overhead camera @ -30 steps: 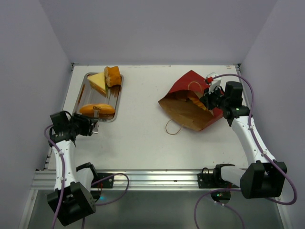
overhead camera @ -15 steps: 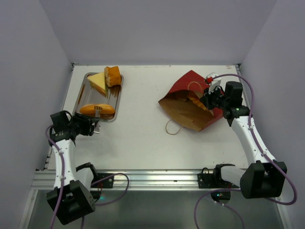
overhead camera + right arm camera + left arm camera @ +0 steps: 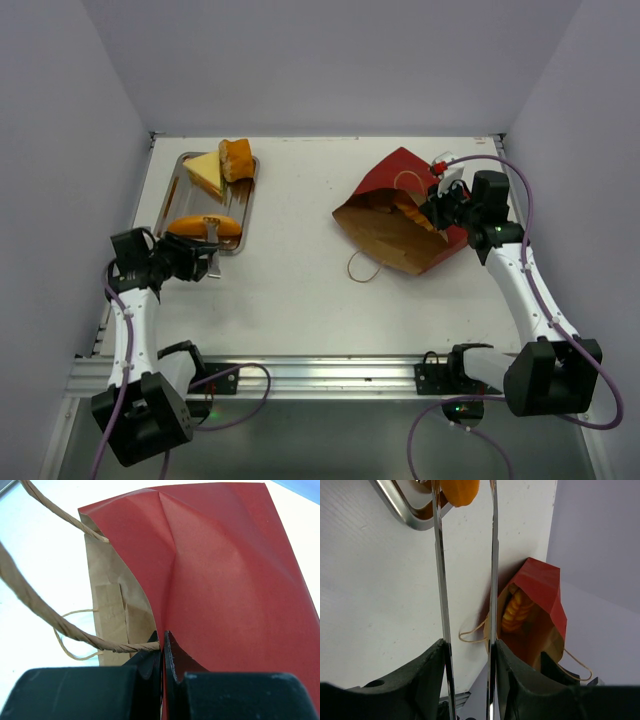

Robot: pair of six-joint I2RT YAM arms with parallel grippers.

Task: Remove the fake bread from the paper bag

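The red paper bag [image 3: 400, 215] lies on its side at the right, its brown mouth facing the left arm. A ridged orange fake bread [image 3: 410, 212] shows inside it, and also in the left wrist view [image 3: 514, 611]. My right gripper [image 3: 437, 212] is shut on the bag's upper rim; in the right wrist view [image 3: 163, 636] the red paper [image 3: 225, 580] is pinched between the jaws beside a string handle [image 3: 75, 630]. My left gripper [image 3: 210, 248] is part open, holding metal tongs at the steel tray's near right corner, their long arms reaching to an orange loaf [image 3: 461, 490].
The shallow steel tray [image 3: 243, 215] at the back left holds a yellow wedge [image 3: 205, 172], a brown roll [image 3: 237, 158] and an orange loaf [image 3: 195, 227]. A loose string handle [image 3: 358, 268] lies on the table in front of the bag.
My left gripper has moved a little away from the near edge and to the right, closer to the tray's corner. The right gripper and the bag have not moved.
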